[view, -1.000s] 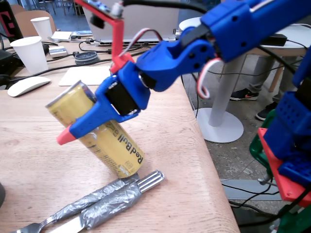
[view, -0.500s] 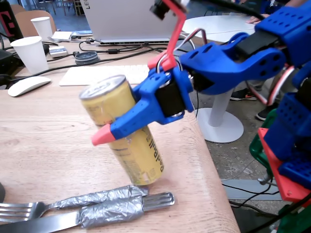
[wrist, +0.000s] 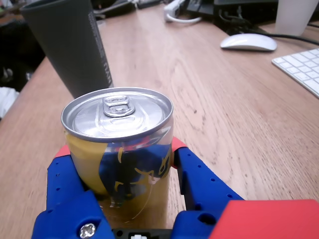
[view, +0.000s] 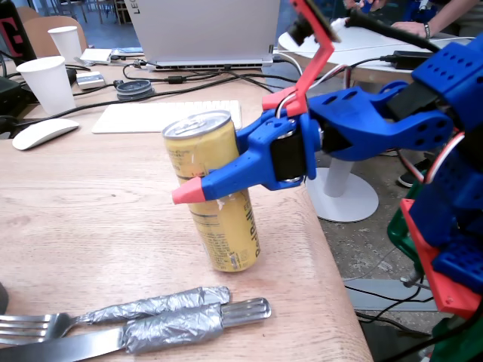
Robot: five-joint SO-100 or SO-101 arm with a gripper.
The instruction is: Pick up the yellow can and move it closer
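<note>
The yellow can (view: 219, 226) is a slim gold drink can with a silver pull-tab top. It stands almost upright near the table's right edge, leaning a little left, with its base at the wood. My blue gripper (view: 198, 185) is shut on its upper half, and the red-tipped near finger (view: 189, 193) crosses its front. The far finger is hidden behind the can. In the wrist view the can (wrist: 117, 112) fills the space between the two blue fingers (wrist: 199, 181), and the gripper (wrist: 119, 149) is closed around it.
A foil-wrapped fork and knife (view: 166, 317) lie just in front of the can. White paper cups (view: 47, 83), a mouse (view: 41, 132), a keyboard (view: 151, 117) and a laptop (view: 204, 30) sit farther back. A dark tumbler (wrist: 70, 45) stands beyond the can in the wrist view.
The gripper has carried the can to the right and brought it from a strong lean to nearly upright. The cutlery has shifted slightly.
</note>
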